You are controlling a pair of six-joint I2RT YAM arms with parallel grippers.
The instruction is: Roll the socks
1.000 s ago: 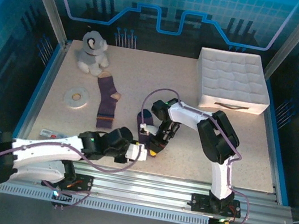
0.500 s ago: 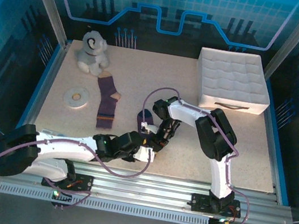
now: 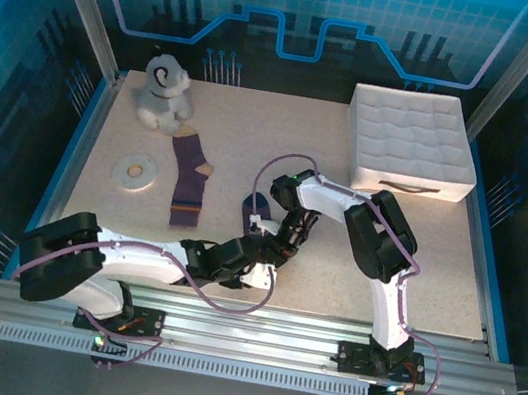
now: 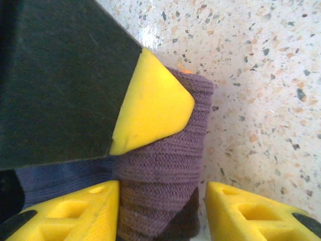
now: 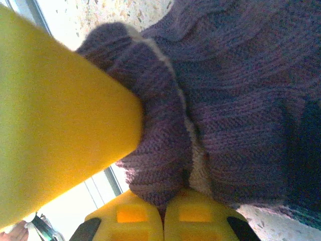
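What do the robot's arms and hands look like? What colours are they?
The left arm and right arm are white with black joints, and a thin purple cable loops along each. The left hand and right hand have chunky yellow wedge-shaped fingers with little hollow pockets and black parts behind.

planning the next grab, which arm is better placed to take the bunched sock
Left. The left tool stands open around the sock, ready to close; the right tool is shut, pinching it.
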